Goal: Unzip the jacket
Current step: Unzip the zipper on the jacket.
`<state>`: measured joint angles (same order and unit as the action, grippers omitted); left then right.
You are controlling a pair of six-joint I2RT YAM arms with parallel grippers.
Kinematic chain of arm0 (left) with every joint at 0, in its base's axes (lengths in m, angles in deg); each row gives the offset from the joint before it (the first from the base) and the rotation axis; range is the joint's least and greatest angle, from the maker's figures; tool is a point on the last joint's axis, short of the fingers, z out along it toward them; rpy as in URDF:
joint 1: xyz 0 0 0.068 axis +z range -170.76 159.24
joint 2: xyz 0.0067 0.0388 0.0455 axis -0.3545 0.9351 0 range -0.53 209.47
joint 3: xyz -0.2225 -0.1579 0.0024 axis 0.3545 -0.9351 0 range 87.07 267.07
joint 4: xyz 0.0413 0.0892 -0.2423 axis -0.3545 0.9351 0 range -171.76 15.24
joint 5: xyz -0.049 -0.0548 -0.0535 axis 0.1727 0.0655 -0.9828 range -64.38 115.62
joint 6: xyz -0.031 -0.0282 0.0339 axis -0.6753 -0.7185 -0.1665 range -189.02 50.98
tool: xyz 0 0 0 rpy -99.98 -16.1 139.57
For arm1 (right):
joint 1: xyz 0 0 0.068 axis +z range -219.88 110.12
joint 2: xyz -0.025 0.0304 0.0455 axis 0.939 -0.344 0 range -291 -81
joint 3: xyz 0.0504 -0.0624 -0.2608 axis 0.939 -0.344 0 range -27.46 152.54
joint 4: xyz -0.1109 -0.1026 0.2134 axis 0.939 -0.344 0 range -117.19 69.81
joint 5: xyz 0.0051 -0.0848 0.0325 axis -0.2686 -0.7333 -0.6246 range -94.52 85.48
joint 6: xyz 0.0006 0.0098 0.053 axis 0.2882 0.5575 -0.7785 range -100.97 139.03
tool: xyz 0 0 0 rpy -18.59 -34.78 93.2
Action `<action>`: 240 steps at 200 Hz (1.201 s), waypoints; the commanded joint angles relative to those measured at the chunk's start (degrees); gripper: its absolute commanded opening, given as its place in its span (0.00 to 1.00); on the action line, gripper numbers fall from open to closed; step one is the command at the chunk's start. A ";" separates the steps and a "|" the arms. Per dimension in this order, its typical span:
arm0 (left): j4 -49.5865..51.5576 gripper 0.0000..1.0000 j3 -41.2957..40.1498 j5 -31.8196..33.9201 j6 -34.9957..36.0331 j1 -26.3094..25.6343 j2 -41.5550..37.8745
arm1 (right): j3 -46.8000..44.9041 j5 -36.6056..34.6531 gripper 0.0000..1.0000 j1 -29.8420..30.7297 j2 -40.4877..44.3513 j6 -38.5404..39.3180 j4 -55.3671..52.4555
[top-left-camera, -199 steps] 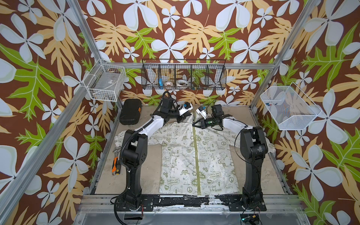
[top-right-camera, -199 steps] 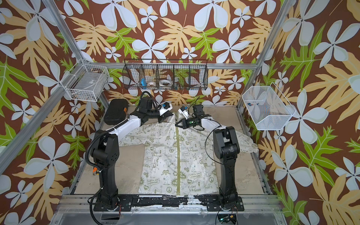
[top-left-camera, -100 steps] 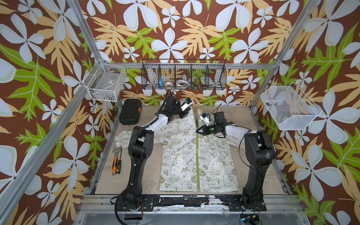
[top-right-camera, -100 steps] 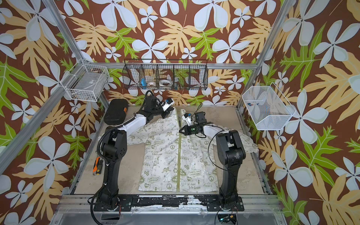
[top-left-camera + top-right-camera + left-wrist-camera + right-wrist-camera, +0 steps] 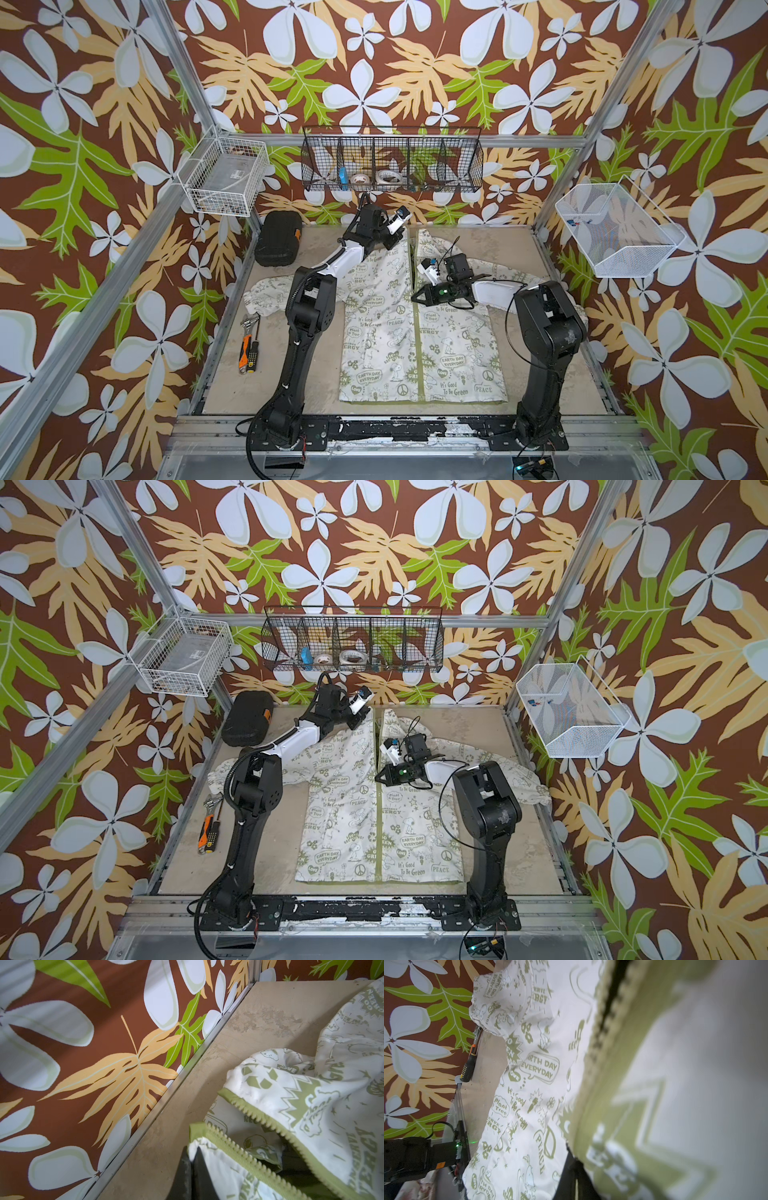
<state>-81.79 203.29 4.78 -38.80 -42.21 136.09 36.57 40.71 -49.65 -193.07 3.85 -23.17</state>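
The cream jacket (image 5: 386,349) with olive print lies flat on the table, hem toward the front, in both top views. Its olive zipper (image 5: 417,357) is closed over the lower part and parted above. My left gripper (image 5: 192,1150) is shut on the jacket's top corner beside the left row of zipper teeth (image 5: 239,1152), near the back wall (image 5: 400,240). The other row of teeth (image 5: 270,1124) lies apart from it. My right gripper (image 5: 574,1160) is shut at the zipper, where the split ends (image 5: 415,297). What exactly it pinches is blurred.
A black case (image 5: 277,245) sits at the back left. A wrench and a screwdriver (image 5: 248,349) lie along the left edge. A white wire basket (image 5: 224,176), a black wire basket (image 5: 392,160) and a white mesh bin (image 5: 615,232) hang on the frame.
My right gripper has slid toward the front along the zipper, and the upper part has opened behind it. My left arm has stretched farther back with the jacket's top, pulling it straight.
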 commanded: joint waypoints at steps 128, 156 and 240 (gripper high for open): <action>-1.84 0.00 4.24 3.72 -1.74 2.18 4.68 | -24.24 0.65 0.00 12.04 15.88 -20.15 6.54; -3.09 0.00 4.25 4.60 -2.72 2.20 5.37 | -29.65 1.38 0.00 13.96 19.62 -23.45 8.52; -5.17 0.00 1.82 5.46 -4.44 2.20 5.42 | -43.14 -0.23 0.00 18.57 30.25 -28.05 6.33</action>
<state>-83.34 205.87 8.78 -41.51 -40.27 141.66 -4.59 40.67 -32.89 -165.12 -21.85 -14.74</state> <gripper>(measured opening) 0.057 0.051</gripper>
